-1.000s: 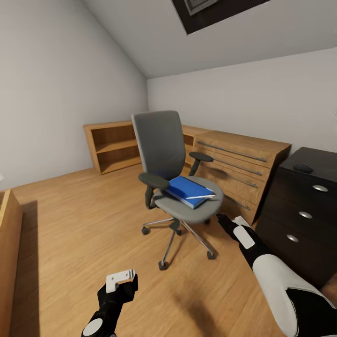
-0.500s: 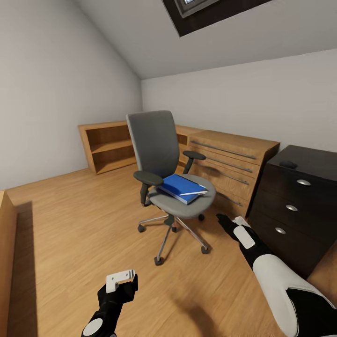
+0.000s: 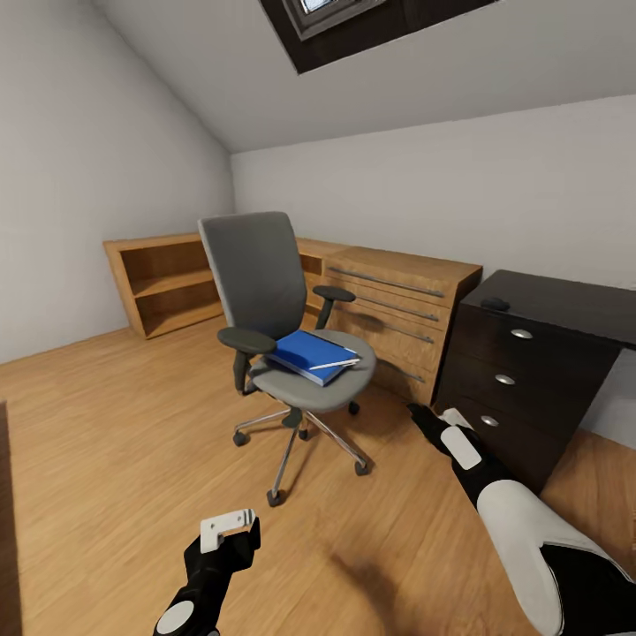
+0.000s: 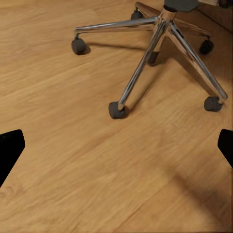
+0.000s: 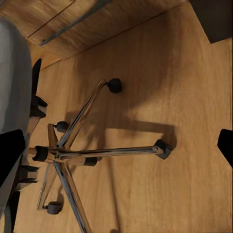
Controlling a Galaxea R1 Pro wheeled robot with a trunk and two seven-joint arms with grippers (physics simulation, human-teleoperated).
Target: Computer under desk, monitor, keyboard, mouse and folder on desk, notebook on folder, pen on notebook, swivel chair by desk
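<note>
Folder (image 3: 307, 354) on swivel chair (image 3: 265, 291) seat, well ahead of both jaws spread

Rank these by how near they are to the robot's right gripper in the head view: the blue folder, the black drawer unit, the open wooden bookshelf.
1. Black drawer unit, just beside the right gripper, on its right.
2. Blue folder, ahead to the left, on the swivel chair seat.
3. Open wooden bookshelf, far left against the wall.

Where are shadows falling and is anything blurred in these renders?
Head view: sharp; soft shadow on the floor ahead of the robot, another on the dresser behind the swivel chair. Left wrist view: crisp chrome base, faint shadows beside its legs. Right wrist view: darker base shadow on the floor, chair seat edge slightly soft.
</note>
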